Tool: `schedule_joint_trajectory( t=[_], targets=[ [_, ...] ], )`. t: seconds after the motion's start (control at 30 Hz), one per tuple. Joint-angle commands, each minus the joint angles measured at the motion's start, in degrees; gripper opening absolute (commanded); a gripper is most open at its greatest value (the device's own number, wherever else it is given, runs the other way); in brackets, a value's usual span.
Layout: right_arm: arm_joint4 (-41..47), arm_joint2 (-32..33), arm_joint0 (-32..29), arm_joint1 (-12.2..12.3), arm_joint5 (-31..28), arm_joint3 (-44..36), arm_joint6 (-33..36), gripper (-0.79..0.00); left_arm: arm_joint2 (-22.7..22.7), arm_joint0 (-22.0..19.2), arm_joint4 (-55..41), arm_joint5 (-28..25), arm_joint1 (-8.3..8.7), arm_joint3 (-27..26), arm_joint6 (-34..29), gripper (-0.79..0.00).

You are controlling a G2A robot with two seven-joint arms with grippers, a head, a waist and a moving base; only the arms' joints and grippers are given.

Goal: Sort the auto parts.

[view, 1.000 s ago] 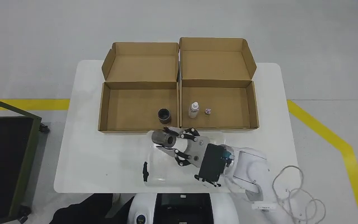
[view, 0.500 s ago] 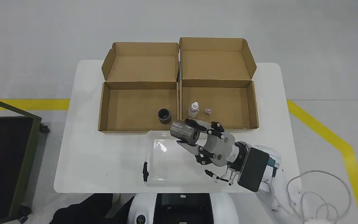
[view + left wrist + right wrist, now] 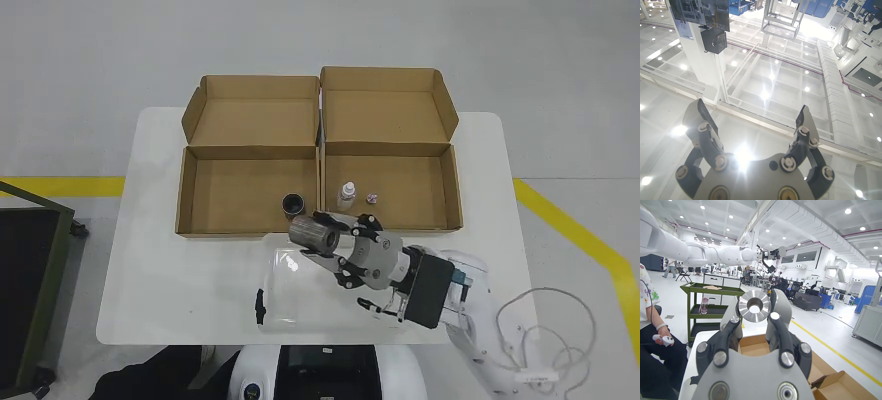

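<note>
Right gripper [image 3: 754, 301] pinches a metal ring [image 3: 315, 235] tight between its fingers [image 3: 780, 306], hanging just in front of the left box [image 3: 186, 190] near its seam with the right box [image 3: 452, 190], likely bound for the left one since a similar ring [image 3: 293, 205] lies there, the other holding a bottle [image 3: 346, 193]

White table [image 3: 160, 270]: cardboard box [image 3: 230, 195], second box [image 3: 412, 192], clear tray [image 3: 288, 295].

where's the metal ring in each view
top view: ring in the right gripper, by the boxes' near wall, where they meet.
right wrist view: ring at centre, between the jaws, bore toward the camera.
left wrist view: faces the ceiling past the left gripper.
shared landmark: the boxes, under the right gripper in its wrist view.
</note>
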Motion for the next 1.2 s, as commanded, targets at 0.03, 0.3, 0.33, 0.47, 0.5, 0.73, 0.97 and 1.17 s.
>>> schedule_joint_trajectory(
  t=[0.03, 0.3, 0.33, 0.47, 0.5, 0.73, 0.97, 1.17],
  targets=[
    [-1.2, -2.8, 2.8, -0.6, 1.1, 2.7, 1.6, -0.785, 0.0, 0.0, 0.0, 0.0, 0.00, 0.0, 0.0, 0.000],
    [3.8, -9.8, 10.0, -2.9, 5.7, 11.1, 15.9, -0.785, 0.0, 0.0, 0.0, 0.0, 0.00, 0.0, 0.0, 0.000],
    [4.6, -10.6, 11.1, -3.2, 5.8, 12.1, 17.2, -0.785, 0.0, 0.0, 0.0, 0.0, 0.00, 0.0, 0.0, 0.000],
    [6.4, -13.4, 14.7, -4.4, 6.6, 16.1, 21.4, -0.785, 0.0, 0.0, 0.0, 0.0, 0.00, 0.0, 0.0, 0.000],
    [6.8, -14.0, 15.5, -4.7, 7.0, 16.9, 22.0, -0.785, 0.0, 0.0, 0.0, 0.0, 0.00, 0.0, 0.0, 0.000],
    [7.3, -17.8, 20.7, -6.9, 11.3, 22.6, 28.0, -0.785, 0.0, 0.0, 0.0, 0.0, 0.00, 0.0, 0.0, 0.000],
    [7.1, -20.6, 25.4, -9.1, 15.9, 28.0, 33.8, -0.785, 0.0, 0.0, 0.0, 0.0, 0.00, 0.0, 0.0, 0.000],
    [8.3, -23.3, 29.4, -10.9, 14.7, 31.8, 41.0, -0.785, 0.0, 0.0, 0.0, 0.0, 0.00, 0.0, 0.0, 0.000]
  ],
)
